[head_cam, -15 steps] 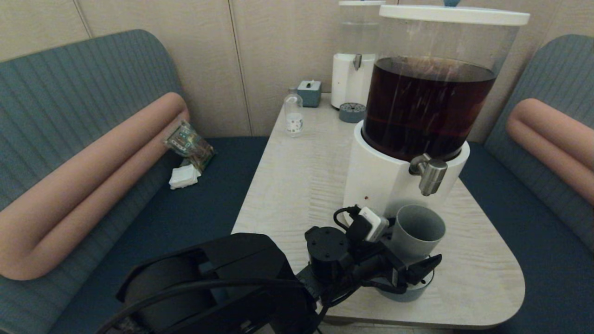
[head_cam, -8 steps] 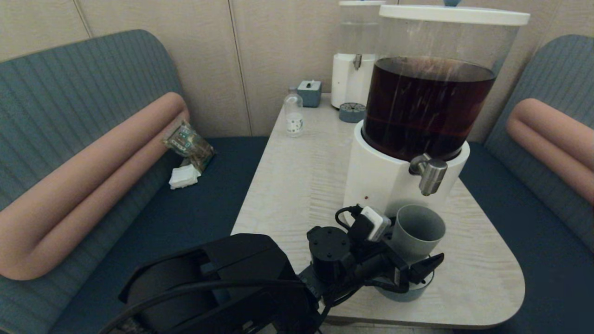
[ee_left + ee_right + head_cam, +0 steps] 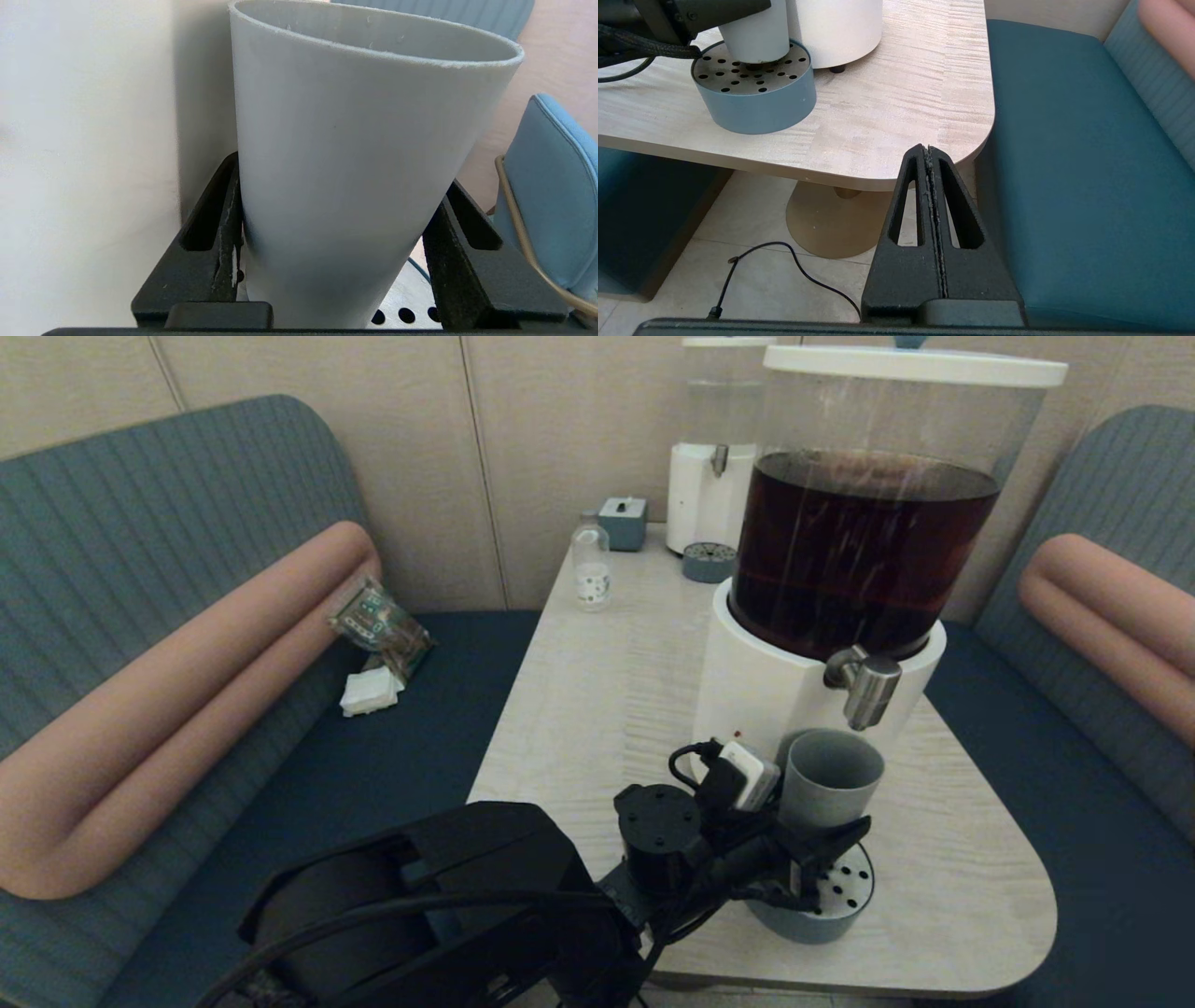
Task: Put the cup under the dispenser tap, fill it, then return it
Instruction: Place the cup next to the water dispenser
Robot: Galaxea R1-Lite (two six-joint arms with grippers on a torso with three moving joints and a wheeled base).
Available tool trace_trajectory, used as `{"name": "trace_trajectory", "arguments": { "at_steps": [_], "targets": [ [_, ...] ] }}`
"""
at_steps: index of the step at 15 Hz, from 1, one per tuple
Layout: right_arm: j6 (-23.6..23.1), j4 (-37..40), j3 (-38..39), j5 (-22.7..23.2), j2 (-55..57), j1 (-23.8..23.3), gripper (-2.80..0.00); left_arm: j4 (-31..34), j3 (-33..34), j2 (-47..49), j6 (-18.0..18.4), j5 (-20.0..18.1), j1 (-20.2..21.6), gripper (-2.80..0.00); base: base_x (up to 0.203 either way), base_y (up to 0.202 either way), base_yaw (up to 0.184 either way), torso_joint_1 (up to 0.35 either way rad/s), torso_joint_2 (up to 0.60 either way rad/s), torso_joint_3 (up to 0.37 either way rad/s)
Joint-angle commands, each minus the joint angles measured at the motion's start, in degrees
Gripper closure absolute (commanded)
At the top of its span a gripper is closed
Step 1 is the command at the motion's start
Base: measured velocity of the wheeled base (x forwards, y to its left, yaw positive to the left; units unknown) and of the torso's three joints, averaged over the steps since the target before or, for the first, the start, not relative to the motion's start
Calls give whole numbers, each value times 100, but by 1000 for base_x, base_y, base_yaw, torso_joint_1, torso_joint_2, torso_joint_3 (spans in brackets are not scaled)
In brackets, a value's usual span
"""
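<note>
Cup point(image 3: 829, 784) first: you can see it standing on the round perforated drip tray point(image 3: 845, 896) at about 5 o'clock on the table point(image 3: 597, 709), directly below the steel tap point(image 3: 866, 686) of the big dispenser point(image 3: 822, 616) that holds the dark liquid. Its open rim sits just under the nozzle without touching it, and from the left wrist camera it leans slightly.

Working from your left across: a snack packet point(image 3: 378, 625) and a folded white cloth point(image 3: 371, 691) lie on the bench seat at about 9 o'clock from the table. On the table's far edge, near 11 o'clock, stands a small clear bottle point(image 3: 590, 565), then a small grey-blue box point(image 3: 623, 523), then a second dispenser point(image 3: 714, 457) with a clear tank at 12 o'clock, with its own little drip tray point(image 3: 708, 562) in front.

Your left gripper point(image 3: 812, 859) reaches in from 7 o'clock and is clamped on the cup's lower body; in the left wrist view its two black fingers point(image 3: 215, 247) press against either side of the cup point(image 3: 350, 177).

Your right gripper point(image 3: 930, 154) is parked off the table's near right corner, higher than the tabletop, above the floor, with its fingers point(image 3: 910, 224) pressed together and nothing between them. From there you see the drip tray point(image 3: 754, 93) with the cup's base point(image 3: 754, 37) on it.
</note>
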Motion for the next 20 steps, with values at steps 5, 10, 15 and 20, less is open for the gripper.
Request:
{"name": "trace_trajectory", "arguments": {
  "at_steps": [5,10,15,20],
  "targets": [
    [-5,-2,5,7,-1,0,0,-48,230,-258,-20,69,-163,0,0,0,0,0,0,0],
    [-5,-2,9,0,-1,8,0,-40,1305,-999,-46,279,-491,0,0,0,0,0,0,0],
    [-5,-2,2,9,-1,-1,0,-69,2707,-1864,-171,281,-507,0,0,0,0,0,0,0],
    [-5,-2,0,1,-1,6,0,-65,3720,-2744,-187,279,244,0,0,0,0,0,0,0]
  ]
}}
